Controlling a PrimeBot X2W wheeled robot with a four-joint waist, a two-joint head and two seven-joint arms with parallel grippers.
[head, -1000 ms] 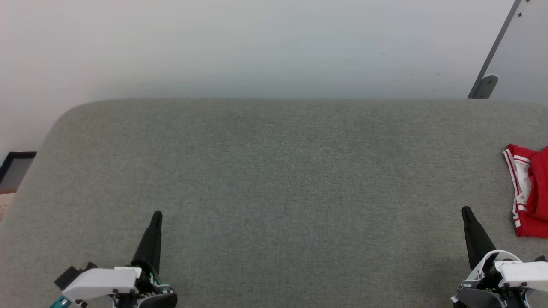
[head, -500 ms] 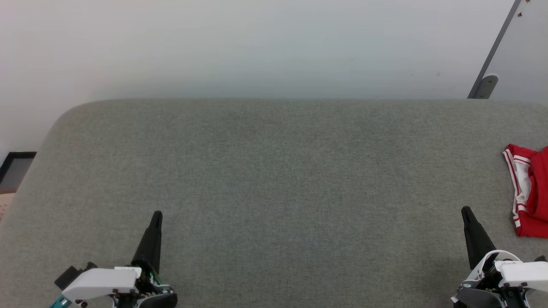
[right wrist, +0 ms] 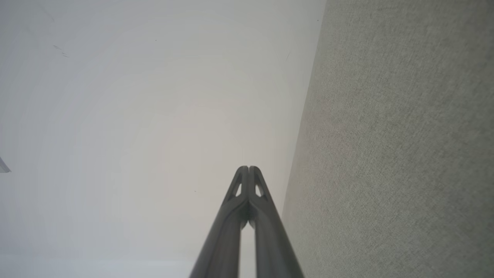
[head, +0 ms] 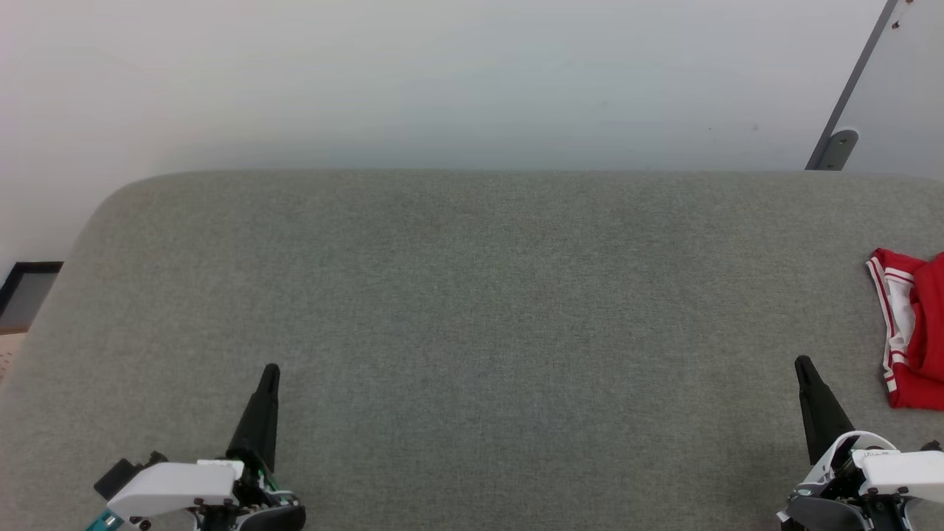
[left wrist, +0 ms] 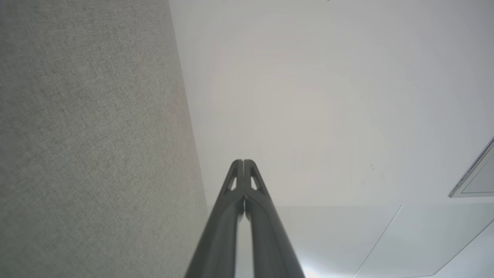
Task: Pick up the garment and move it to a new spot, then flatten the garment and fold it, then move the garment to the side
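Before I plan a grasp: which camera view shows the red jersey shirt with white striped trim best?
The head view: the red jersey shirt lies bunched on the grey fabric surface at the picture's right edge, partly cut off. Both wrist views face that surface and a pale wall instead.

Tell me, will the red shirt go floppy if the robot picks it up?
Probably floppy: the garment lies bunched in soft folds, so it would likely droop. It looks thin, so likely light. Pushed, it may crumple rather than slide on the fabric-covered table.
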